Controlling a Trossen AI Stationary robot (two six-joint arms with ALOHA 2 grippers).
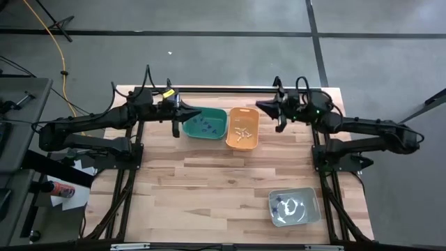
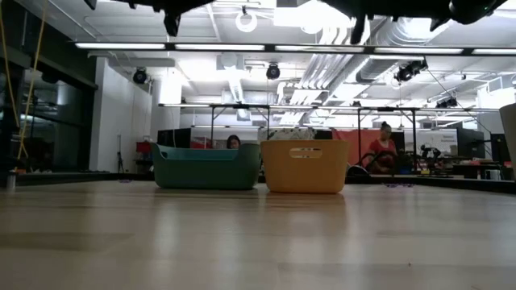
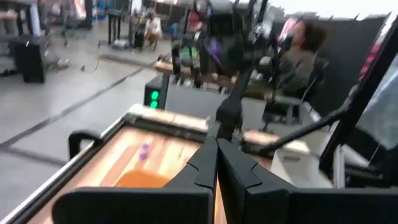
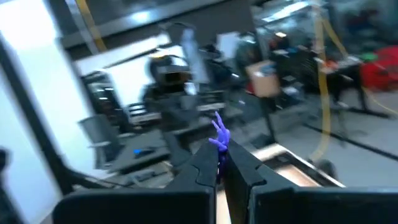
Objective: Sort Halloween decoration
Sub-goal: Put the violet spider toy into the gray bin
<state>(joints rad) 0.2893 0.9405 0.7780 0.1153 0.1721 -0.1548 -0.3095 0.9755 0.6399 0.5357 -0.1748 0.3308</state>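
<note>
Over the wooden table (image 1: 209,181), the right gripper (image 4: 219,163) hangs beside the orange bin (image 1: 243,128), pinched shut on a purple trinket (image 4: 219,136). It looks mid-carry; purple ones lie in the green bin (image 1: 205,123), so it likely goes there next. The trinket's long axis runs straight out past the fingertips. The left gripper (image 1: 178,120), closed and empty, waits at that bin's edge.

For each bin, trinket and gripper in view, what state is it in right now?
Green bin: upright, dark trinkets inside.
Orange bin: upright, whitish trinkets inside.
Grey bin: upright, few pieces inside.
Left gripper: fingers shut, empty, raised beside the green bin.
Right gripper: raised, shut on purple trinket.
</note>
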